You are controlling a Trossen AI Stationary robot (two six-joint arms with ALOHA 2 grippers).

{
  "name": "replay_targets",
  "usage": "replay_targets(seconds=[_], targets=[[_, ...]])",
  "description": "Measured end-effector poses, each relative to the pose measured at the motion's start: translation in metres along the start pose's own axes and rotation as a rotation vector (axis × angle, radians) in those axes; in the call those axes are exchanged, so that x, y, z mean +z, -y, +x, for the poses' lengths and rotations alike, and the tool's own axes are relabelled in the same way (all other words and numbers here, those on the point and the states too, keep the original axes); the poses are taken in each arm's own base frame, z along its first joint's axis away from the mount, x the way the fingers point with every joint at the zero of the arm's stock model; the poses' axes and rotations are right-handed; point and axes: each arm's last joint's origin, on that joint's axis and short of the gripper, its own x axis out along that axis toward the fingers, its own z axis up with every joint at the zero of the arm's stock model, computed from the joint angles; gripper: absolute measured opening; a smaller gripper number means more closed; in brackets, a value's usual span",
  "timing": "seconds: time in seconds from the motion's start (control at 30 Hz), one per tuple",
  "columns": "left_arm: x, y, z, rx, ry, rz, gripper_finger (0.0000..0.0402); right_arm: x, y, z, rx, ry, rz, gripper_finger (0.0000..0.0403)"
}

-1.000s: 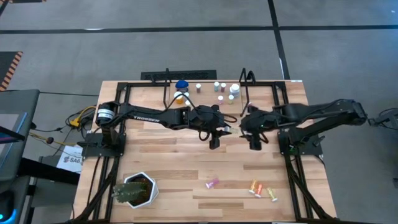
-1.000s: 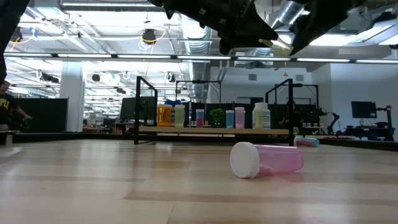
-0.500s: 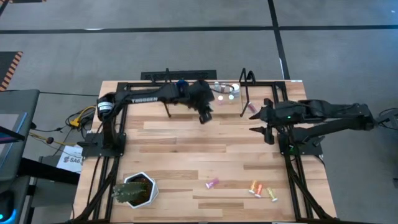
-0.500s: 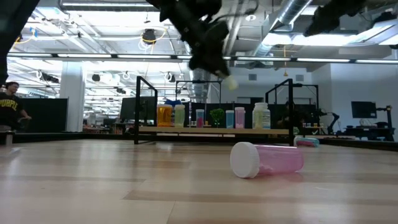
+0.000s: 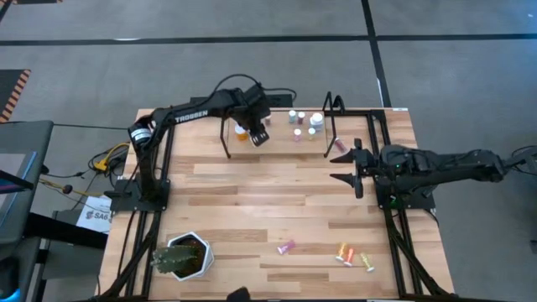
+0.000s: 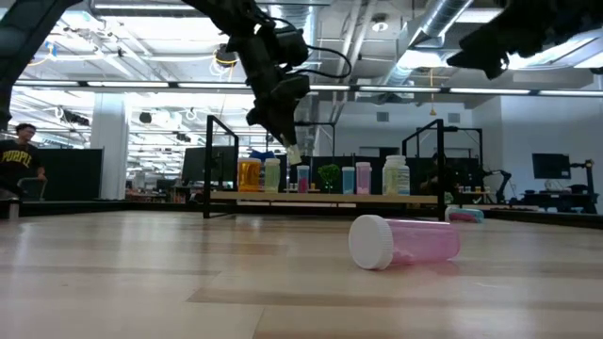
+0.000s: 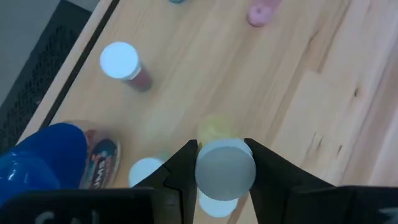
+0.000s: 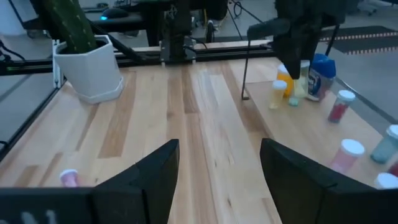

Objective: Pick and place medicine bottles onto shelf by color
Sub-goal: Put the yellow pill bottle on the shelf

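Observation:
The shelf (image 5: 277,127) stands at the table's far edge, with several medicine bottles upright on its plank (image 6: 320,198). My left gripper (image 5: 259,138) hangs over the shelf's left part, shut on a yellow bottle with a white cap (image 7: 224,170). An orange bottle (image 5: 242,131) and a blue-lidded one (image 7: 38,158) stand just beside it. My right gripper (image 5: 342,164) is open and empty at mid-table right, its fingers wide apart in the right wrist view (image 8: 219,149). My left gripper pinches the yellow bottle's white-capped end (image 7: 214,163) between its two fingers (image 7: 184,169). The fingers slant down from above. The cap faces the wrist camera and the yellow body (image 7: 214,128) shows beyond it. The bottle is lifted clear above the shelf plank.
A pink bottle (image 5: 340,145) lies on the table just right of the shelf. A pink (image 5: 287,247), an orange (image 5: 343,252) and a yellow bottle (image 5: 367,261) lie near the front edge. A spiky plant in a white pot (image 5: 180,256) stands front left.
My left gripper has gone from the table's middle toward the far edge and left, over the shelf, carrying the yellow bottle and then lowering toward the plank. My right gripper has drawn back from the middle toward the table's right edge.

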Motion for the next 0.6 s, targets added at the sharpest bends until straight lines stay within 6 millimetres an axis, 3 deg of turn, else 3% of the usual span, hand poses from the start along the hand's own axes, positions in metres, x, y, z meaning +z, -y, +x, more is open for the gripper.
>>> replay_targets(seconds=[0.1, 0.33, 0.6], targets=[[0.0, -0.003, 0.0, -0.008, -0.001, -0.006, 0.0097, -0.008, 0.0, 0.001, -0.001, -0.018, 0.013, 0.0244], [0.006, -0.002, 0.021, -0.053, -0.049, 0.022, 0.0096, -0.02, 0.001, 0.004, -0.01, -0.104, 0.107, 0.0244], [0.019, -0.005, 0.025, -0.041, -0.091, 0.063, 0.0097, -0.03, 0.001, 0.008, -0.027, -0.212, 0.119, 0.0244]])
